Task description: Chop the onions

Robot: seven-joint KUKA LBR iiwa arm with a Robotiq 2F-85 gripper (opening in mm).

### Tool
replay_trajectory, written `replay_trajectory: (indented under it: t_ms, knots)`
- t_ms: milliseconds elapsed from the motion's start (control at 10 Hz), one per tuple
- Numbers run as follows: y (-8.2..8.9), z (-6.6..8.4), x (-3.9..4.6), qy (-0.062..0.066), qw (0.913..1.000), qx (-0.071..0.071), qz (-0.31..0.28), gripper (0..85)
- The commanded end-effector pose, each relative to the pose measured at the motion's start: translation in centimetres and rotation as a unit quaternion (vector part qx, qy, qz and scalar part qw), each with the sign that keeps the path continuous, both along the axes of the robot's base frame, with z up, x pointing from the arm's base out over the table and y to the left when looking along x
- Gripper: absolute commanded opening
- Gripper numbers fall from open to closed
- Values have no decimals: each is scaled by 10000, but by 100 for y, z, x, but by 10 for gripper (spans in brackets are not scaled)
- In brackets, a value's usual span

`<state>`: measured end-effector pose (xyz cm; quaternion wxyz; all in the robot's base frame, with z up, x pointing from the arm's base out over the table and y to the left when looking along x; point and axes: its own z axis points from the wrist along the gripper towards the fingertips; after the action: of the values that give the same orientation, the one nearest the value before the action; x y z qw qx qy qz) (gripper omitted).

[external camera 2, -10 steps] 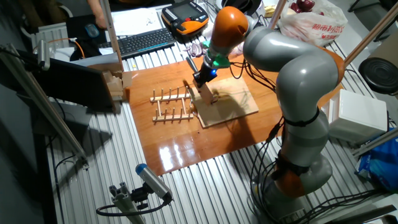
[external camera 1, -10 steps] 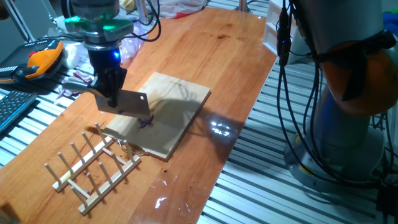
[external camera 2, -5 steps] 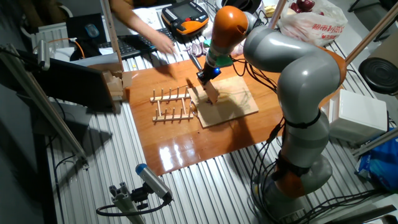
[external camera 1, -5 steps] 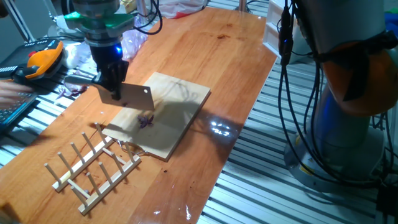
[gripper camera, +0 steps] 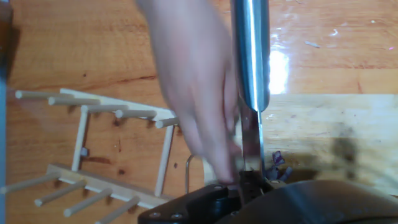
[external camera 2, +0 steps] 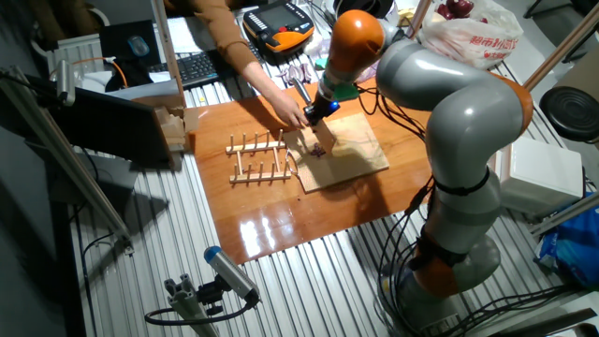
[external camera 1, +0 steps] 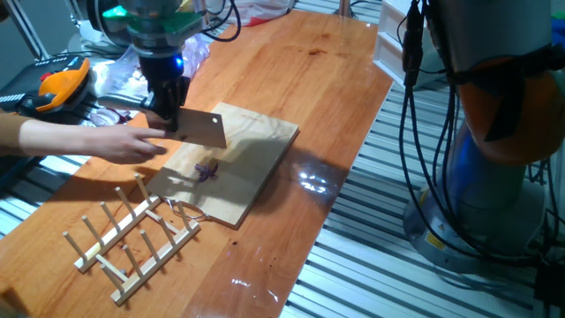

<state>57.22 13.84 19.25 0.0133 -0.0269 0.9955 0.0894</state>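
Small purple onions (external camera 1: 206, 171) bits lie loose on the wooden board (external camera 1: 256, 168).

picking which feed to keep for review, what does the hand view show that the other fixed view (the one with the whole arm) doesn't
Only the hand view: a close look down the cleaver, with a blurred person's hand right beside the blade, and a few purple onions bits by the blade.

Only the other fixed view: the whole arm, the keyboard, the orange pendant, and the person's sleeve reaching in.

Both: the wooden rack, the cutting board, the table, the hand near the gripper.
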Motion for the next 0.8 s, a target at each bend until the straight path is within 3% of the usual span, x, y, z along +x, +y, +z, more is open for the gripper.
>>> replay_trajectory:
  t_ms: [0, 200, 400, 600, 700]
  knots:
    - [10, 6, 0, -17, 10000, -55, 13, 0]
    - [45, -3, 13, 74, 10000, -23, -57, 0]
    - [84, -29, 71, 143, 9997, -94, 172, 0]
    - [177, -46, 70, 354, 9993, -10, 72, 0]
    - [264, -59, 55, 497, 9983, 143, -253, 0]
